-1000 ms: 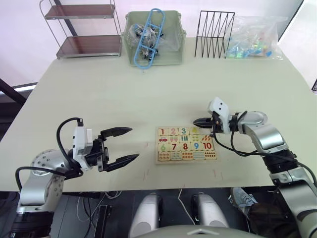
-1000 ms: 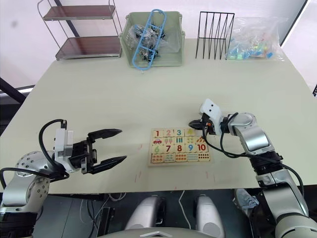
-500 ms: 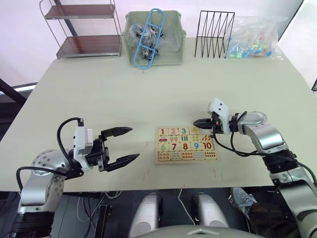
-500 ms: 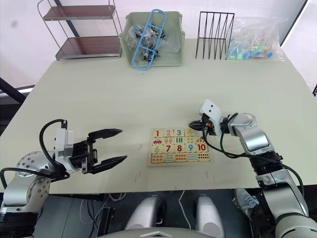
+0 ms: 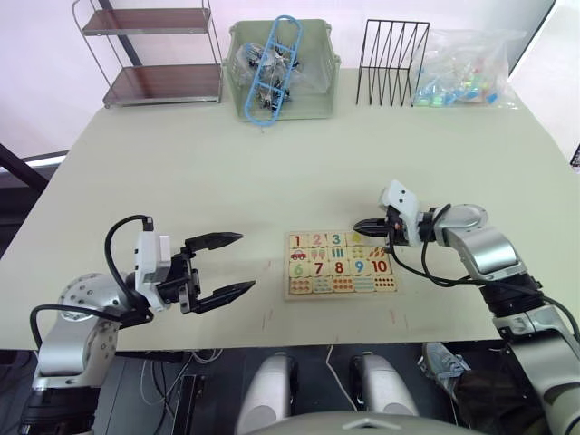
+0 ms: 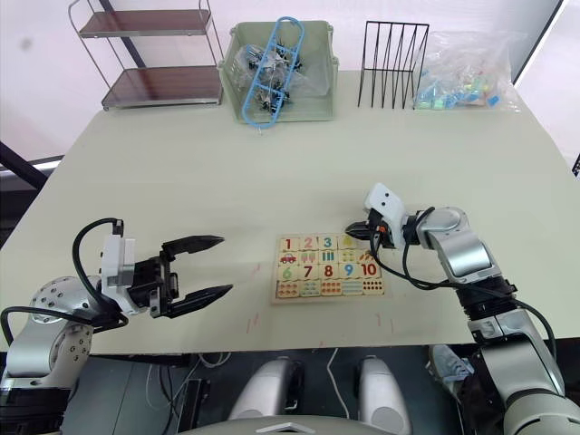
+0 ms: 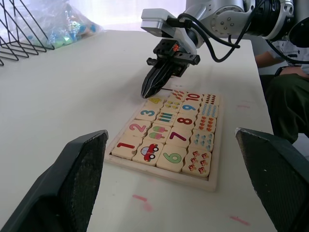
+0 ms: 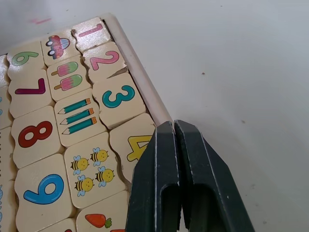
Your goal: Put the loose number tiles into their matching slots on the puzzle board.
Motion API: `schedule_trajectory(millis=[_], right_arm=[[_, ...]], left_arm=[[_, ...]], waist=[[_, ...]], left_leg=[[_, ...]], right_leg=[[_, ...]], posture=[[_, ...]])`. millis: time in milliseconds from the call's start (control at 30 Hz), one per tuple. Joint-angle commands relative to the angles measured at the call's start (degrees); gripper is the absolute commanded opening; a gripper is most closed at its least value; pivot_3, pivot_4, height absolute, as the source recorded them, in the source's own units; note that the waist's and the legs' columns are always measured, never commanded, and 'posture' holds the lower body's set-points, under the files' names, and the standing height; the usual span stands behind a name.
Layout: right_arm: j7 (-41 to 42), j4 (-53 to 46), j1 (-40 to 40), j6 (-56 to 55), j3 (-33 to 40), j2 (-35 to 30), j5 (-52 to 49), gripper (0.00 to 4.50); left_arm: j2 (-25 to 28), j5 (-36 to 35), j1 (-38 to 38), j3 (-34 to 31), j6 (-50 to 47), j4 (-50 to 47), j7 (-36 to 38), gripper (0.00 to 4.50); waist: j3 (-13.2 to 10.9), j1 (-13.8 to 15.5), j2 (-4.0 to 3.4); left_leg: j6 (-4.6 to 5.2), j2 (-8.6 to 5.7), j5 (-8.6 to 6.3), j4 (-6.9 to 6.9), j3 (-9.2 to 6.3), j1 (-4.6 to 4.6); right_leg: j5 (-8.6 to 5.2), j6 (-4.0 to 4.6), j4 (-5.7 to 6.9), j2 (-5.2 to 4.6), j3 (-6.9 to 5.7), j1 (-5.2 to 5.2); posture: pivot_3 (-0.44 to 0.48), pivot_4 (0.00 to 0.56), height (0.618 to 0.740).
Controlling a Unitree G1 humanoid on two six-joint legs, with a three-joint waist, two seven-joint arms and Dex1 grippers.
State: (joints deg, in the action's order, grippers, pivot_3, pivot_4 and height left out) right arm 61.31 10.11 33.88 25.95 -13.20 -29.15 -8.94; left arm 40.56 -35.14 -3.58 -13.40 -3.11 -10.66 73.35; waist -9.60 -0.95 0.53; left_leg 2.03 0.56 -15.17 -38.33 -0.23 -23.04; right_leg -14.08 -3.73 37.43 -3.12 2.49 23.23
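The puzzle board (image 5: 341,292) lies flat at the table's front middle. Number tiles 1 (image 7: 126,145), 2 (image 7: 137,128), 3 (image 8: 117,97) and 4 (image 8: 129,141) sit in the matching slots of its top row. The slot at that row's right end is hidden behind my right gripper (image 5: 356,223). That gripper is shut, its tips low over the board's far edge beside the 4, with nothing seen between its fingers. My left gripper (image 5: 246,261) hovers open and empty left of the board. I see no loose number tiles on the table.
Along the table's far edge stand a brown two-tier shelf (image 5: 154,56), a green bin (image 5: 281,80) with a long blue frame and bagged black items, a black wire rack (image 5: 391,62) and a clear bag of coloured pieces (image 5: 462,65). Small red marks (image 5: 269,317) dot the tabletop near the board.
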Motion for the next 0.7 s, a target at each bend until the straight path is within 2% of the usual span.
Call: schedule_trajectory(millis=[33, 700], right_arm=[[0.43, -0.66, 0.47, -0.23, 0.02, -0.44, -0.1, 0.06], [1.07, -1.37, 0.15, 0.85, -0.15, -0.61, 0.08, 0.06]], left_arm=[[-0.12, -0.46, 0.22, -0.65, 0.7, -1.18, -0.11, 4.5], [-0.44, -0.27, 0.36, -0.6, 0.83, -0.98, 0.06, 4.5]], waist=[[0.0, 0.0, 0.0], [0.0, 0.0, 0.0]], left_leg=[[0.0, 0.0, 0.0, 0.0, 0.0, 0.0], [0.0, 0.0, 0.0, 0.0, 0.0, 0.0]], right_leg=[[0.0, 0.0, 0.0, 0.0, 0.0, 0.0], [0.0, 0.0, 0.01, 0.0, 0.0, 0.0]], posture=[[0.0, 0.15, 0.74], [0.0, 0.15, 0.74]])
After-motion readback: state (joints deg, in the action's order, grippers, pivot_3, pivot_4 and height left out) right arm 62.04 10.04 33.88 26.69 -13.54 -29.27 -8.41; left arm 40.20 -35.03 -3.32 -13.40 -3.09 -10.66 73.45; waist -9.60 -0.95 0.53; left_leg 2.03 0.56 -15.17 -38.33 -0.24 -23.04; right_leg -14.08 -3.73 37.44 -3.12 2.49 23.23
